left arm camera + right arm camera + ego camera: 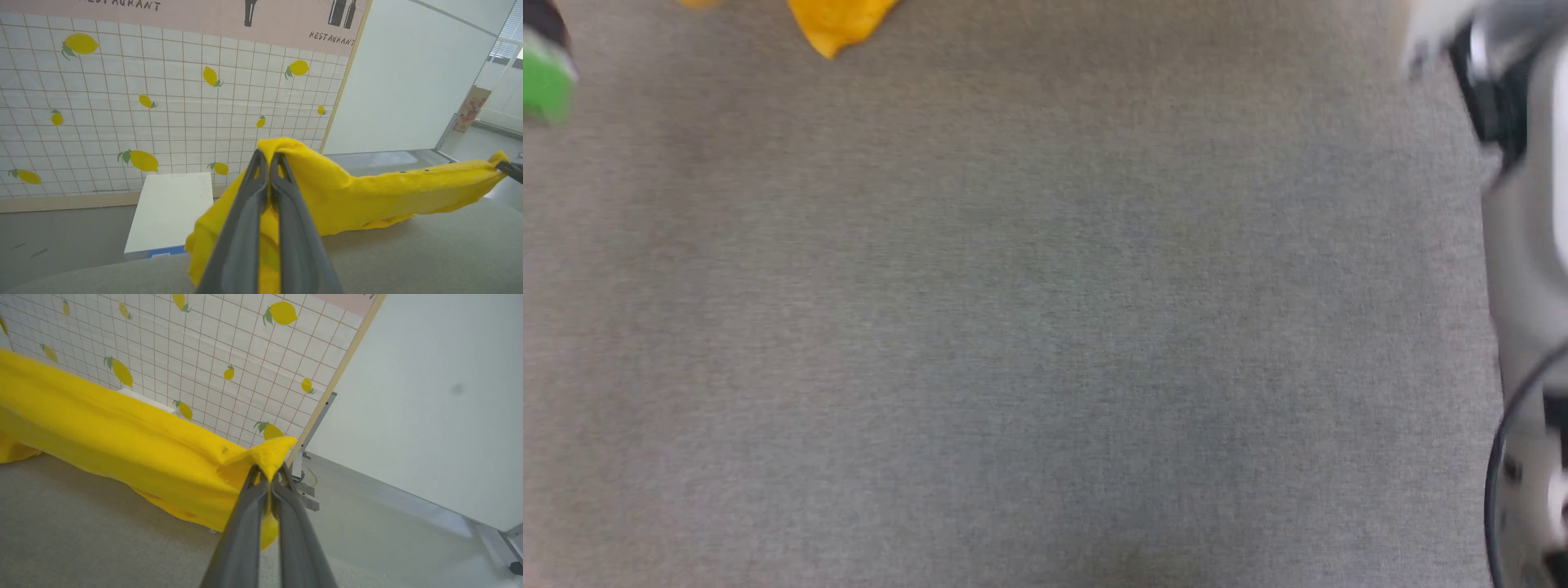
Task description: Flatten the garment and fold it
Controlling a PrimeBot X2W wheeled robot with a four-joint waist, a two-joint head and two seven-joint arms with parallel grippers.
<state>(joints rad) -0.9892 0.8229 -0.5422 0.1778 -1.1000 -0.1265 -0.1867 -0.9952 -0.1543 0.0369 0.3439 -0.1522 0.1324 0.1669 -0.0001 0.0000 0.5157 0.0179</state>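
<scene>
Above the far side of the grey tabletop (408,253), the garment (367,192) hangs as a bunched band strung between both hands.

Left hand (267,157): jaws pressed narrow, pinching a gathered fold of yellow cloth at the tips. More cloth drapes below it, down onto the tabletop.

Right hand (269,473): jaws also narrow, clamped on a peaked corner of the cloth.

Key relation: the long axis runs from hand to hand, crosswise to the robot, with one end in each grip, so neither arm is the nearer one. The span is fairly taut along the top. Its lower edge sags and appears to brush the tabletop mid-span. No print shows, just plain yellow.

Head view is blurred. A yellow corner sits at the top edge, left of centre, so the garment lies ahead of the body. A pale forearm (1527,245) runs along the right edge.

Background: lemon-patterned wall panel (122,102) and a white box (171,208) beyond the tabletop edge.

Judgement: this is the flattening stage and no fold is made. The next move probably draws the band toward the robot and lays it out, keeping the axis crosswise and the hands apart. Risk: layers pinched together may not open.
</scene>
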